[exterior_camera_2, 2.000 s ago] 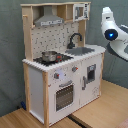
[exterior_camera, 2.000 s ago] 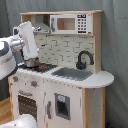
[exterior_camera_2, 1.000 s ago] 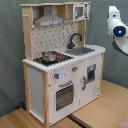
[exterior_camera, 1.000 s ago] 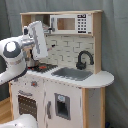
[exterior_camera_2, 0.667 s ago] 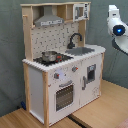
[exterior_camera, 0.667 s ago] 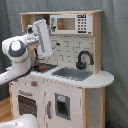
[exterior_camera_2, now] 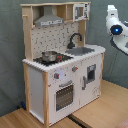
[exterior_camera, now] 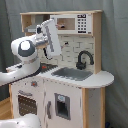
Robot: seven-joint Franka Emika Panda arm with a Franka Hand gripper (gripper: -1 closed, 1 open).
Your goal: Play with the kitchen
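arm (exterior_camera: 27, 50) moved about level near hood height | gripper: can't tell, holds nothing visible | kitchen (exterior_camera_2: 60, 80) untouched | step: repositioning | next: pick target, descend

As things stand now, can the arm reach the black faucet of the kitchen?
Probably yes: the arm is raised beside the kitchen, and nothing stands between it and the faucet.
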